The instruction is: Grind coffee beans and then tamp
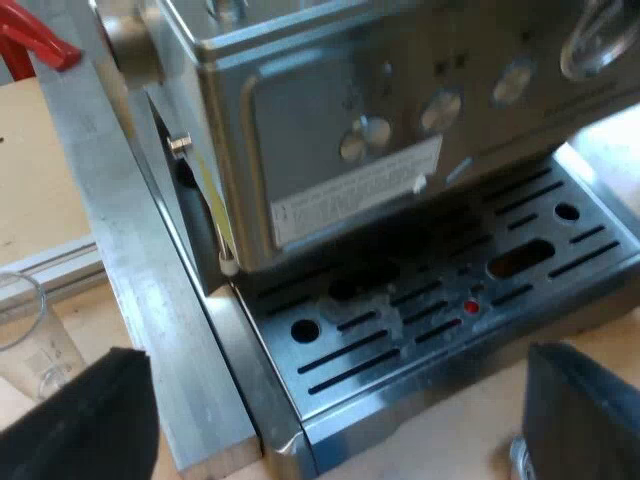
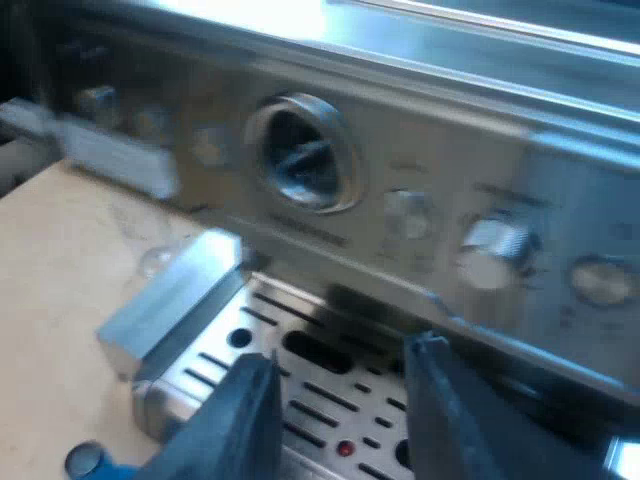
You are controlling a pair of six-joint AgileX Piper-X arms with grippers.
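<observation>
You have a light wooden table [image 1: 40,170] under everything, with the espresso machine [image 1: 330,130] standing on it. Its steel front carries round knobs and a round dial [image 2: 300,155]. The white label [image 1: 355,200] on the front bears lines of print too blurred to read.

Under the front sits the slotted drip tray [image 1: 400,340], with a small red dot [image 1: 470,307] among the slots. A long metal bar [image 1: 130,250] lies along the machine's side, touching the tray's corner.

From the left wrist you get the measuring glass [image 1: 25,335]. It stands upright on the table across the bar from the tray, clear, with the wood showing through. Its faint markings cannot be read.

From the right wrist you get the blue tamper [image 2: 90,462], on the table near the tray's corner and near one finger of that arm.

Your left gripper [image 1: 335,410] hangs over the tray's front edge, its fingers spread wide and gripping nothing. Your right gripper [image 2: 345,390] hangs over the tray facing the machine's front, its fingers parted and bare between them.
</observation>
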